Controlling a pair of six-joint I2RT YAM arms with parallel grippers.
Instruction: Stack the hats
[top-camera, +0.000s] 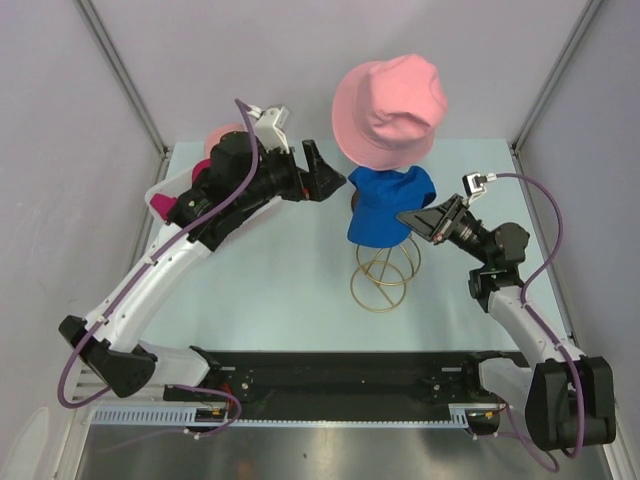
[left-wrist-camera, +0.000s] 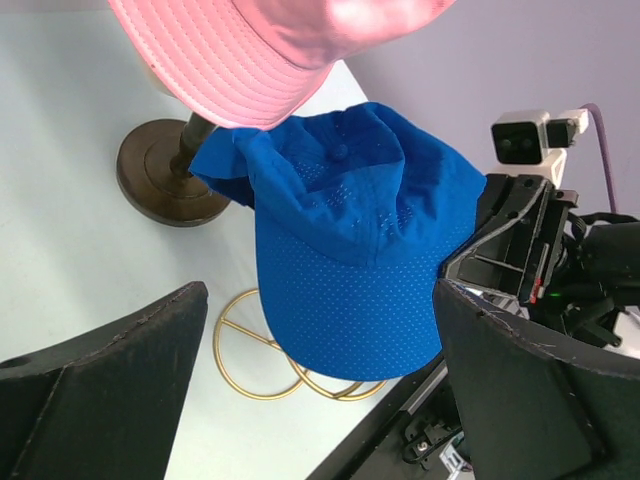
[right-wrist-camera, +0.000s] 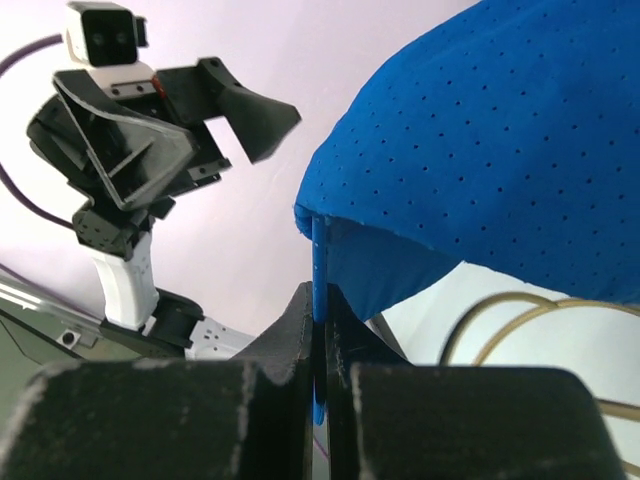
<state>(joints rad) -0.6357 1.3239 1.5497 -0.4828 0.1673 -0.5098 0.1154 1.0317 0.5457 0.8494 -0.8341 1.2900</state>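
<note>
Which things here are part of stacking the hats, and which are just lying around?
Job:
pink bucket hat
magenta cap
light-pink cap
blue cap, pinched in the right hand

Lying around:
gold wire stand
dark round base
white basket

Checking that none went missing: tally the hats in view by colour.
salmon-pink bucket hat: 1
royal-blue cap: 1
magenta hat, mostly hidden: 1
light-pink hat, mostly hidden: 1
Total: 4
</note>
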